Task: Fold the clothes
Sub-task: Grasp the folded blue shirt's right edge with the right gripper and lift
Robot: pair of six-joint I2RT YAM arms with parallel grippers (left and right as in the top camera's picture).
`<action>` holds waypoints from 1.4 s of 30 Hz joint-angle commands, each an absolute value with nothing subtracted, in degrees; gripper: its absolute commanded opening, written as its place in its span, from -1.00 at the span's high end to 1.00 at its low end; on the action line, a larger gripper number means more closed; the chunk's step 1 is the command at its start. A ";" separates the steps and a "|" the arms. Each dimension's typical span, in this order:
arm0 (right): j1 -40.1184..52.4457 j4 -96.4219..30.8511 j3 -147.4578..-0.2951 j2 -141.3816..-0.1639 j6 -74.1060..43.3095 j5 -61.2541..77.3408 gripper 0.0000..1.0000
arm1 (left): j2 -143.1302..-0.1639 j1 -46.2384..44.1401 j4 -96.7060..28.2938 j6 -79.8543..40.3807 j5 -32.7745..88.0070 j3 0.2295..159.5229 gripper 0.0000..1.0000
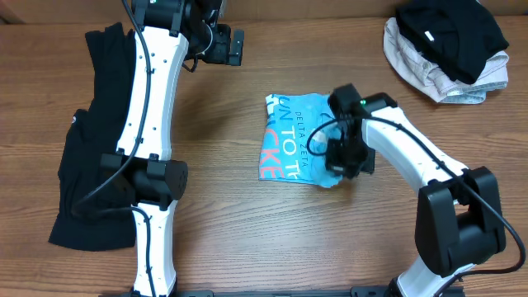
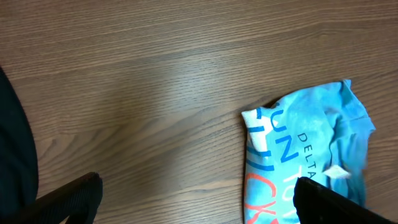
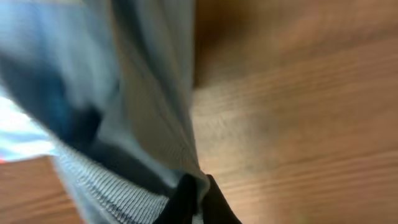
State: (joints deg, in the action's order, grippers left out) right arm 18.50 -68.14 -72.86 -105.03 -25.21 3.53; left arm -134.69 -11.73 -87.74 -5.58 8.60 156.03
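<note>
In the center, the right gripper (image 1: 346, 158) was clamped on the blue T-shirt (image 1: 293, 136). The left gripper (image 1: 234, 46), upper left, had its jaws wide apart.

Light blue T-shirt (image 2: 311, 149) crumpled at right on wooden desk (image 2: 137, 81) — white and red-orange lettering, left claw (image 2: 198, 186) spread wide toward far edge

Left gripper (image 1: 223, 43) spread wide apart; right gripper (image 1: 345, 159) pinched fully closed.

1 blue T-shirt (image 1: 290, 136), 2 grippers (image 1: 238, 47) (image 1: 340, 167)
</note>
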 commanded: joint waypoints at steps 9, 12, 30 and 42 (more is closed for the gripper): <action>13.80 -68.23 -68.60 -102.61 -24.91 6.52 0.92 | -133.99 -11.49 -88.14 -4.16 6.92 155.76 -1.00; 11.03 -68.34 -68.64 -101.16 -19.18 8.95 0.77 | -133.99 -11.49 -88.25 -2.98 6.85 155.76 -1.00; 6.70 -45.58 -68.99 -101.41 -9.89 21.12 -0.65 | -134.28 -11.49 -88.07 -2.96 4.25 155.76 -1.00; 6.74 -41.04 -68.82 -108.27 -8.49 22.28 -0.64 | -134.67 -11.49 -88.42 -2.98 4.27 155.76 -0.99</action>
